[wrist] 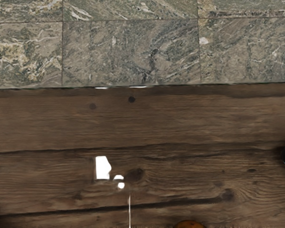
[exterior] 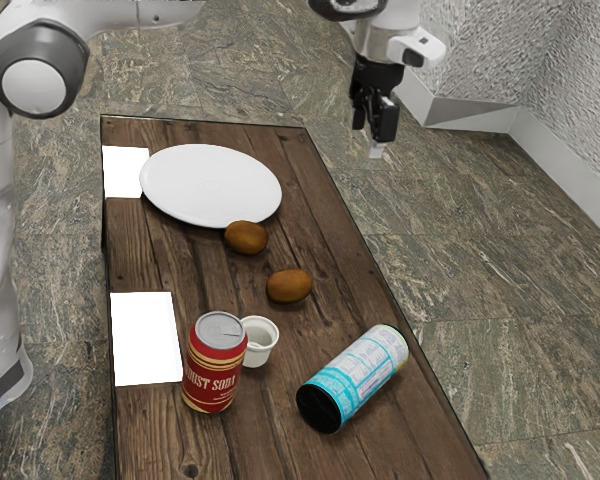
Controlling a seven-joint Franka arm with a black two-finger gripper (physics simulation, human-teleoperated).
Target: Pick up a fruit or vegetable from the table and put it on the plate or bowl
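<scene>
Honestly, I'd grab the kiwi (exterior: 246, 237) just beside the plate (exterior: 210, 185) rim, shortest carry. The gripper (exterior: 375, 135) hangs high, past the plate toward the exterior view's right; can't tell if it's open or closed, so check before dropping straight down

Two kiwis (exterior: 246, 237) (exterior: 289, 285), one plate (exterior: 210, 185), one cup (exterior: 259, 338)

Wood tbl (exterior: 180, 255), plate (exterior: 210, 185), 2 fruits (exterior: 246, 237), can (exterior: 214, 362), cup (exterior: 259, 340), bottle (exterior: 353, 377)
</scene>
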